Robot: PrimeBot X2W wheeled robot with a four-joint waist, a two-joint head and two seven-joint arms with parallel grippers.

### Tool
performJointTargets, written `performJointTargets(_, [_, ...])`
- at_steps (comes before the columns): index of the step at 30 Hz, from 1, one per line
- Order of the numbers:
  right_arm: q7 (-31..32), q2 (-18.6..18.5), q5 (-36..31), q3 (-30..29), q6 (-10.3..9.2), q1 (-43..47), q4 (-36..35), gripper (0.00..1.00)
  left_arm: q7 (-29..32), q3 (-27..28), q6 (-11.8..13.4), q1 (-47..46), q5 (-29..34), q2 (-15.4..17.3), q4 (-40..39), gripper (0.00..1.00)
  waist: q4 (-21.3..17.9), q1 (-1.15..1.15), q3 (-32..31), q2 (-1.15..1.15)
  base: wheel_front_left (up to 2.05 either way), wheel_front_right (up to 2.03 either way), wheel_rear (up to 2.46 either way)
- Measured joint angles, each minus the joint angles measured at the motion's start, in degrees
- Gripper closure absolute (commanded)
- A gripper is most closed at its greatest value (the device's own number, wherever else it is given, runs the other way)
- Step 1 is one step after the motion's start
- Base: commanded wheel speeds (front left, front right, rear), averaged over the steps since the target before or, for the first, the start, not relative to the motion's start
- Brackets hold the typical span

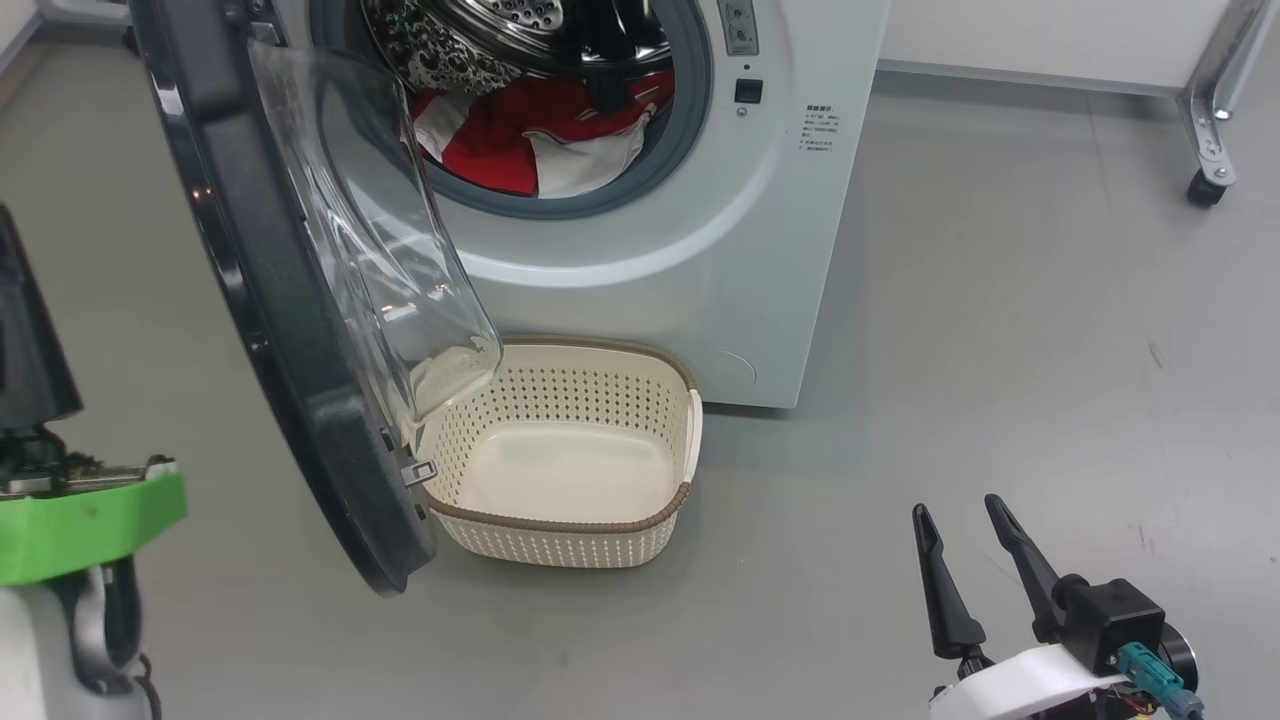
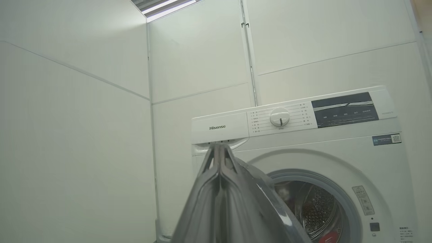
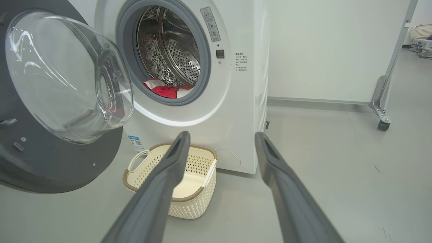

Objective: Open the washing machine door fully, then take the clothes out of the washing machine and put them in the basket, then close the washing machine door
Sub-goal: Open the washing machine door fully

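Right pincer [image 1: 954, 505] spread, black-rimmed glass door [image 1: 310, 400] open, red-white clothes [image 1: 500, 130] in drum [image 1: 470, 50]

The washing machine [image 1: 730, 260] is standing at the far side. The clothes [image 1: 520, 130] are lying inside it. The washing machine door [image 1: 280, 330] is hanging open on the left. The basket [image 1: 560, 545] is sitting on the floor [image 1: 1000, 350], just in front of the washing machine and right of the door.
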Motion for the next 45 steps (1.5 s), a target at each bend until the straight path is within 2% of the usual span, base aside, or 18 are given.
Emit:
performJointTargets(16, [0.0, 0.93, -1.35, -0.93, 0.54, 0.03, 0.85, 0.0, 0.0, -16.44, 0.0, 0.14, 0.79, 0.34, -2.5, 1.0, -2.11, 0.0, 0.99, 0.0, 0.0, 0.0, 0.0])
performJointTargets(27, [0.0, 1.64, -1.87, -2.24, 0.55, -0.04, 1.16, 0.0, 4.32, -25.35, 0.0, 4.65, -1.3, 0.3, 6.48, 1.0, -3.7, 0.0, 1.58, 0.0, 0.0, 0.0, 0.0])
performJointTargets(37, [0.0, 1.98, -2.41, -3.01, 0.56, -0.03, 1.75, 0.0, 7.16, -23.96, 0.0, 6.91, -2.25, 0.53, 14.24, 1.0, -3.9, 0.0, 2.01, 0.0, 0.0, 0.0, 0.0])
performJointTargets(45, [0.0, 2.46, -2.79, -3.03, 0.85, -0.04, 2.16, 0.0, 7.14, -20.95, 1.44, 6.88, -2.26, 0.49, 17.82, 1.0, -3.76, 0.0, 2.41, 0.0, 0.0, 0.0, 0.0])
